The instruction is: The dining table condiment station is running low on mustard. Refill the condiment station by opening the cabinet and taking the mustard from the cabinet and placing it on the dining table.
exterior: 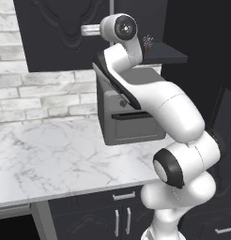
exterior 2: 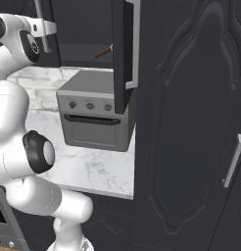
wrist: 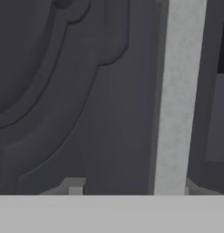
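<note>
The claw (wrist: 132, 186) is raised to the upper cabinet (exterior: 61, 33) and faces its left door at close range. In the hand view the two light grey finger tips (wrist: 73, 185) stand at the bottom, one on the ornate raised panel and the other to the right of the silver bar handle (wrist: 177, 95), so the handle runs lengthwise between them. The jaws stand partly apart around the bar; whether the tips press on it cannot be told, so a firm grip is not confirmed.

In the right base view the cabinet's right door (exterior 2: 123, 54) stands swung outward, to the right of the claw, with its own long handle (exterior 2: 134, 44) on its edge. Inside the opened half a small brown item (exterior 2: 103, 52) lies on the shelf; its kind cannot be told. The mustard cannot be made out.

Below the claw, a grey toaster oven (exterior: 129, 117) sits on the white veined marble bench (exterior: 51, 159). Low dark cabinets (exterior: 122, 213) with short handles lie beneath the bench.
</note>
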Robot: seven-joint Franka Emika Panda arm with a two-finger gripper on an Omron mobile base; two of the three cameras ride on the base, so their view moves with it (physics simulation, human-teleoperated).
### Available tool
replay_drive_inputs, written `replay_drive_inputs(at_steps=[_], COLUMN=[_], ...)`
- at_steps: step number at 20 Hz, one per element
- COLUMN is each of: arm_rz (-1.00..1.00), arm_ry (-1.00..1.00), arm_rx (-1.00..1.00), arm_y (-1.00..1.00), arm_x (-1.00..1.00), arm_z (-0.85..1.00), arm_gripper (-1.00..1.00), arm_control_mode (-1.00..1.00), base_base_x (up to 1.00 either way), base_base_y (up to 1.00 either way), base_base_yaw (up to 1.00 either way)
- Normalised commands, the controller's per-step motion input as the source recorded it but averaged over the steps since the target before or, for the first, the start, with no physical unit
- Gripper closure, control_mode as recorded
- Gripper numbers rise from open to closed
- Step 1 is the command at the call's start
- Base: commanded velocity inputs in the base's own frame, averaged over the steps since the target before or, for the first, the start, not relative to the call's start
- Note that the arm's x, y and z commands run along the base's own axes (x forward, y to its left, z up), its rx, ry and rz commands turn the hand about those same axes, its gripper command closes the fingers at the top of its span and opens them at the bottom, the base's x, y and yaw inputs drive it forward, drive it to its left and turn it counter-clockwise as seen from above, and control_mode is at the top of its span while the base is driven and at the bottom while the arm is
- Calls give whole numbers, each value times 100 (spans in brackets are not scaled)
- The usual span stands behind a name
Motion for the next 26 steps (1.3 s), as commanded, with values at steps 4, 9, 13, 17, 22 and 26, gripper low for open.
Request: replay_drive_inputs(at_steps=[4,9,13,17,22,26], arm_rz=[2,0,0,2,8,10], arm_ry=[1,5,1,2,0,-2], arm_rx=[0,-1,0,0,0,0], arm_y=[22,6,0,0,10,49], arm_x=[13,3,0,0,-12,-59], arm_z=[0,-1,0,0,0,0], arm_gripper=[100,100,100,100,100,100], arm_control_mode=[-100,-100,-100,-100,-100,-100], base_base_x=[0,0,0,0,0,0], base_base_y=[0,0,0,0,0,0], base_base_yaw=[0,0,0,0,0,0])
